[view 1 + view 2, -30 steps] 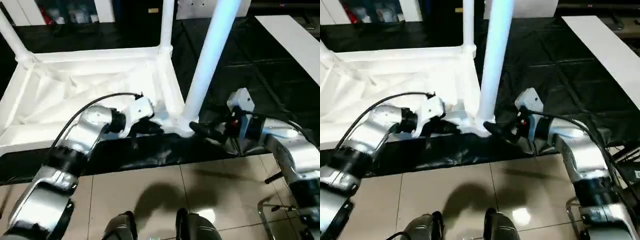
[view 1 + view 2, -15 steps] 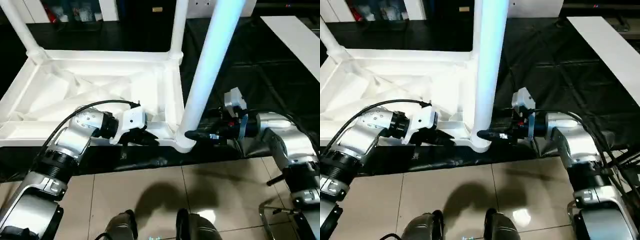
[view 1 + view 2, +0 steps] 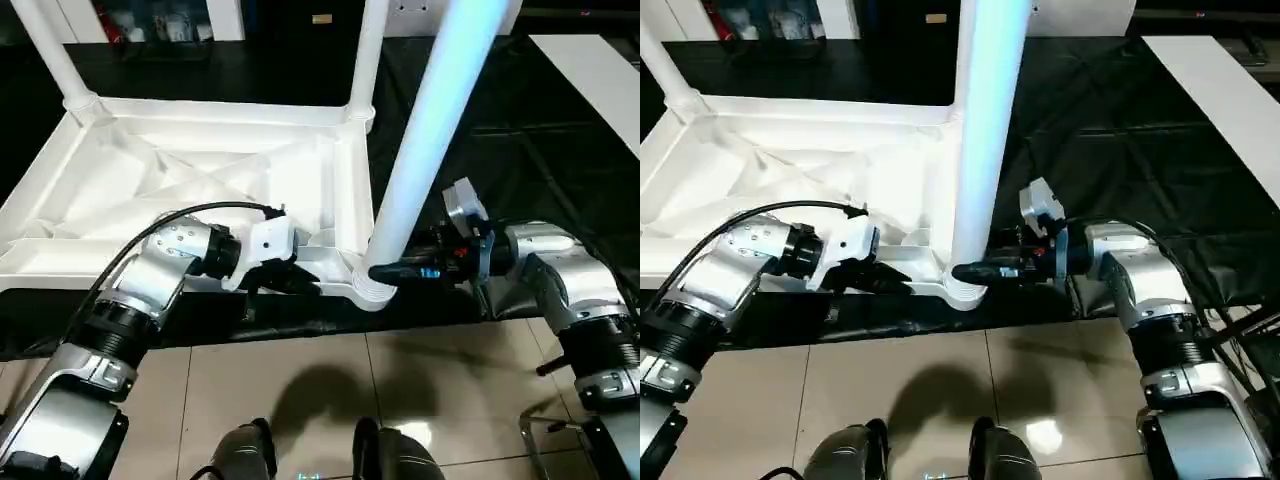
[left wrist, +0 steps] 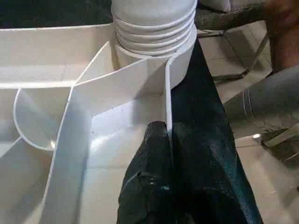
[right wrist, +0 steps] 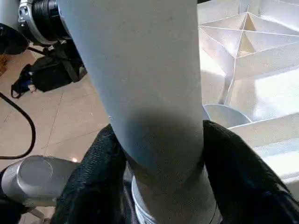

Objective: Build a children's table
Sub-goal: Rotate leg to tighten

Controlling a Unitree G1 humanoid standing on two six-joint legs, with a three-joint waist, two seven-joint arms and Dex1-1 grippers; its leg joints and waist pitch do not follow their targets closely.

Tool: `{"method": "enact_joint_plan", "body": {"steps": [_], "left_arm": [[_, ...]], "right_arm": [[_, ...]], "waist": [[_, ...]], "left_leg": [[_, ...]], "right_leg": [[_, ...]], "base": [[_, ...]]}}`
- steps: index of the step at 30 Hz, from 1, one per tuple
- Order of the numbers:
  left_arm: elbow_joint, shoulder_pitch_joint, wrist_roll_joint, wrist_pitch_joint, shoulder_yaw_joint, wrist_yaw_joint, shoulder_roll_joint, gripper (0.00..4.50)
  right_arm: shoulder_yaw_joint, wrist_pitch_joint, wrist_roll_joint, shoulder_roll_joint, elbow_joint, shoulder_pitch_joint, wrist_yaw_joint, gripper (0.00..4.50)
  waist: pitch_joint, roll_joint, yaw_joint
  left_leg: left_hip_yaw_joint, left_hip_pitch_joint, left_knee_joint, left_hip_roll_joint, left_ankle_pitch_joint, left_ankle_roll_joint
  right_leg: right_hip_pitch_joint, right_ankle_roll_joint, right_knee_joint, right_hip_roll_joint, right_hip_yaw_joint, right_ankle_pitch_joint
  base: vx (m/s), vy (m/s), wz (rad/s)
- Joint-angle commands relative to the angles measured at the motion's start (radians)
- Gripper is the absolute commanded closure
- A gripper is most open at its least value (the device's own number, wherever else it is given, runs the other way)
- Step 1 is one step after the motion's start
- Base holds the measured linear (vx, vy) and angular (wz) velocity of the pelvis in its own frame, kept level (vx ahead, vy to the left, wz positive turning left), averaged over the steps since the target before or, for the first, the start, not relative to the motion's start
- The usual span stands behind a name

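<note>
Since a second ago, the right gripper (image 3: 385, 272) has been brought in from beside the near leg (image 3: 430, 130) and closed around its base; in the right wrist view one finger (image 5: 96, 172) is seen on each side of the tube, touching it. The left gripper (image 3: 300, 283) has stayed clamped on the near rim of the table top (image 3: 200, 180).

The children's table is lying upside down on a black sheet (image 3: 500, 150), its ribbed underside facing up, and takes up the scene from 9 to 12 o'clock. Three legs are seen standing in corner sockets: the near leg towards 1 o'clock, a far leg (image 3: 365, 50) at 12 o'clock, and another far leg (image 3: 50, 50) at 10 o'clock. The threaded foot of the near leg (image 4: 154, 28) is seated in its round socket (image 3: 368, 290), just beside the left gripper's clenched fingers (image 4: 152, 186), which pinch the thin rim wall. Tiled floor (image 3: 300, 390) lies at 6 o'clock.
</note>
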Motion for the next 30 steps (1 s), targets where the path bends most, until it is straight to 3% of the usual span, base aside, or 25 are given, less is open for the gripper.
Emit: {"method": "enact_joint_plan", "body": {"steps": [1,10,12,16,17,18,19,20,22,23,24,27,28,30], "left_arm": [[-0.005,0.009,0.004,-0.007,-0.03,-0.036,-0.004,4.5],[0.021,-0.008,0.02,0.027,-0.028,-0.009,-0.005,4.5],[0.037,-0.021,0.027,0.042,-0.022,0.016,-0.013,4.5],[0.069,-0.056,0.026,0.09,0.006,0.089,-0.049,4.5],[0.083,-0.078,0.023,0.127,0.024,0.14,-0.073,4.5],[0.091,-0.093,0.018,0.158,0.037,0.173,-0.09,4.5],[0.091,-0.093,0.018,0.158,0.037,0.173,-0.09,4.5],[0.108,-0.117,0.021,0.19,0.051,0.229,-0.115,4.5],[0.144,-0.151,0.038,0.215,0.063,0.312,-0.149,4.5],[0.161,-0.164,0.041,0.226,0.068,0.343,-0.164,4.5],[0.172,-0.174,0.044,0.234,0.072,0.364,-0.174,4.5],[0.234,-0.22,0.062,0.251,0.085,0.476,-0.223,4.5],[0.26,-0.238,0.074,0.254,0.084,0.52,-0.244,4.5],[0.285,-0.259,0.08,0.261,0.092,0.58,-0.275,4.5]], "right_arm": [[0.002,0.005,0.007,-0.002,0.003,-0.004,0.022,2.36],[0.006,0.019,0.009,0.0,-0.018,0.016,0.038,2.48],[0.005,0.027,0.01,0.004,-0.039,0.03,0.022,2.48],[-0.002,0.032,-0.016,0.029,-0.069,0.054,-0.083,2.49],[-0.011,0.016,-0.056,0.06,-0.061,0.055,-0.196,2.49],[-0.016,0.019,-0.079,0.081,-0.059,0.054,-0.27,2.5],[-0.016,0.019,-0.079,0.081,-0.059,0.054,-0.27,2.5],[-0.024,0.036,-0.104,0.113,-0.063,0.052,-0.369,2.51],[-0.038,0.061,-0.133,0.168,-0.075,0.05,-0.506,2.52],[-0.042,0.077,-0.14,0.191,-0.077,0.049,-0.553,2.54],[-0.045,0.089,-0.145,0.207,-0.08,0.05,-0.584,2.55],[-0.063,0.109,-0.199,0.301,-0.075,0.044,-0.799,2.57],[-0.08,0.113,-0.22,0.35,-0.068,0.039,-0.91,2.57],[-0.124,0.115,-0.221,0.422,-0.04,0.023,-1.06,2.57]], "waist": [[-0.098,-0.014,0.002],[-0.097,-0.013,0.003],[-0.097,-0.008,0.005],[-0.094,-0.006,0.007],[-0.091,-0.01,0.004],[-0.088,-0.006,0.0],[-0.086,-0.009,-0.002],[-0.082,-0.01,-0.007],[-0.078,-0.01,-0.018],[-0.079,-0.008,-0.02],[-0.079,-0.01,-0.027],[-0.077,0.001,-0.036],[-0.075,0.009,-0.041],[-0.072,0.024,-0.048]], "left_leg": [[-0.03,0.026,-0.062,0.055,-0.242,0.081],[-0.031,0.027,-0.063,0.055,-0.253,0.077],[-0.032,0.028,-0.063,0.055,-0.252,0.075],[-0.032,0.032,-0.064,0.054,-0.274,0.068],[-0.035,0.029,-0.066,0.054,-0.28,0.056],[-0.037,0.032,-0.066,0.051,-0.305,0.041],[-0.041,0.037,-0.063,0.046,-0.328,0.028],[-0.043,0.032,-0.064,0.046,-0.333,0.025],[-0.046,0.038,-0.062,0.039,-0.363,0.014],[-0.048,0.04,-0.062,0.041,-0.374,0.011],[-0.052,0.035,-0.063,0.039,-0.379,0.011],[-0.057,0.041,-0.068,0.044,-0.416,0.011],[-0.063,0.054,-0.072,0.052,-0.494,-0.003],[-0.072,0.059,-0.08,0.06,-0.565,-0.022]], "right_leg": [[0.062,-0.186,-0.075,-0.081,0.057,-0.474],[0.061,-0.185,-0.077,-0.08,0.057,-0.484],[0.061,-0.187,-0.077,-0.082,0.057,-0.482],[0.057,-0.183,-0.083,-0.081,0.056,-0.503],[0.058,-0.174,-0.084,-0.082,0.054,-0.529],[0.054,-0.162,-0.091,-0.082,0.051,-0.573],[0.054,-0.141,-0.099,-0.084,0.046,-0.627],[0.056,-0.132,-0.099,-0.087,0.045,-0.645],[0.05,-0.086,-0.117,-0.083,0.033,-0.719],[0.049,-0.081,-0.118,-0.085,0.031,-0.725],[0.058,-0.071,-0.122,-0.086,0.023,-0.725],[0.056,-0.059,-0.132,-0.083,0.008,-0.704],[0.055,-0.059,-0.142,-0.085,-0.01,-0.687],[0.057,-0.064,-0.14,-0.086,-0.019,-0.654]], "base": [[0.0,0.0,0.0],[0.0,0.0,0.0],[0.0,0.0,0.0],[0.0,0.0,0.0],[0.0,0.0,0.0],[0.0,0.0,0.0],[0.0,0.0,0.0],[0.0,0.0,0.0],[0.0,0.0,0.0],[0.0,0.0,0.0],[0.0,0.0,0.0],[0.0,0.0,0.0],[0.0,0.0,0.0],[0.0,0.0,0.0]]}}
